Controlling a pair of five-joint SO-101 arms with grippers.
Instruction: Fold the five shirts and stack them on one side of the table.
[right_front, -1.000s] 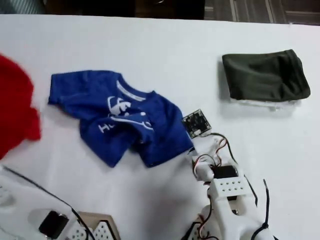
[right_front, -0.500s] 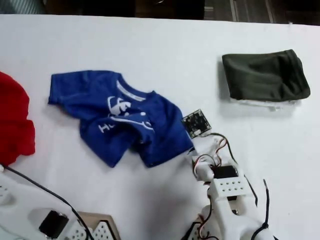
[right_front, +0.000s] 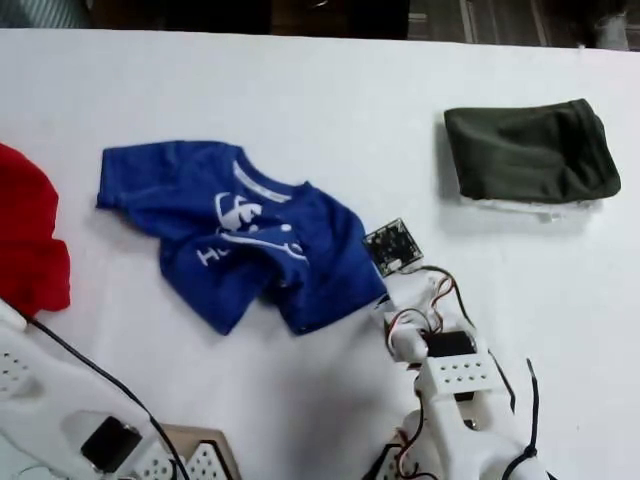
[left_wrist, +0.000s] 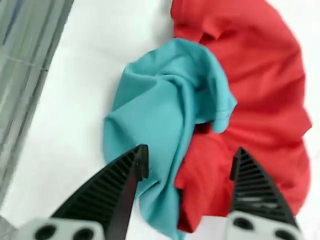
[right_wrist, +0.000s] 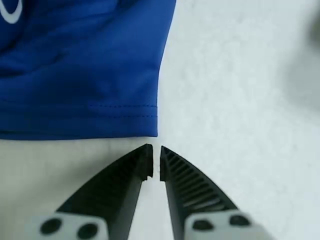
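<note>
Right tool (right_wrist: 156, 150) beside blue shirt (right_wrist: 80, 65)

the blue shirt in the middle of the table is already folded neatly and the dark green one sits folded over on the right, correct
Not quite. The blue shirt is not folded: the high view shows it lying rumpled and spread out, one sleeve sticking out and its white print facing up. The rest holds: the dark green shirt sits folded over on the right.

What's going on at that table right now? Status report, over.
Left gripper open over teal shirt and red shirt. Right gripper shut, empty, by blue shirt hem. Blue shirt crumpled; olive shirt folded. Nothing in the way.
</note>
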